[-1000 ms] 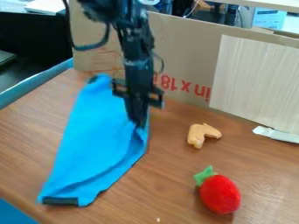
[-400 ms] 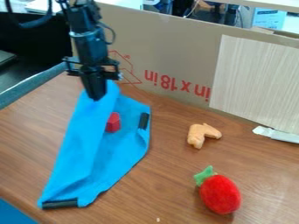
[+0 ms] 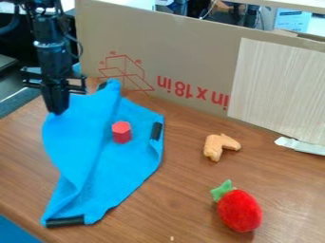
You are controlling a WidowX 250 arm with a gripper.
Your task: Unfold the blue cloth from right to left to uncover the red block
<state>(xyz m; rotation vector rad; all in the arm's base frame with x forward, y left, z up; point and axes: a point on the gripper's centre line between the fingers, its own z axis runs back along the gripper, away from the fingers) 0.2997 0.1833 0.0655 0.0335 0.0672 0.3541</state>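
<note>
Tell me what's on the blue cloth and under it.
A red block stands on the blue cloth, in plain view. Black strips show at its edges, and the claw is at its upper left. Anything underneath is covered, so I can't tell.

A bright blue cloth [image 3: 117, 166] with black corner strips [image 3: 64, 221] lies on a brown wooden table [image 3: 171, 204]. It is creased and unevenly spread.

The tool [image 3: 58, 112] grips a blue cloth [image 3: 93, 156] bearing a red block [image 3: 121, 132], near a plush strawberry [image 3: 239, 211].
</note>
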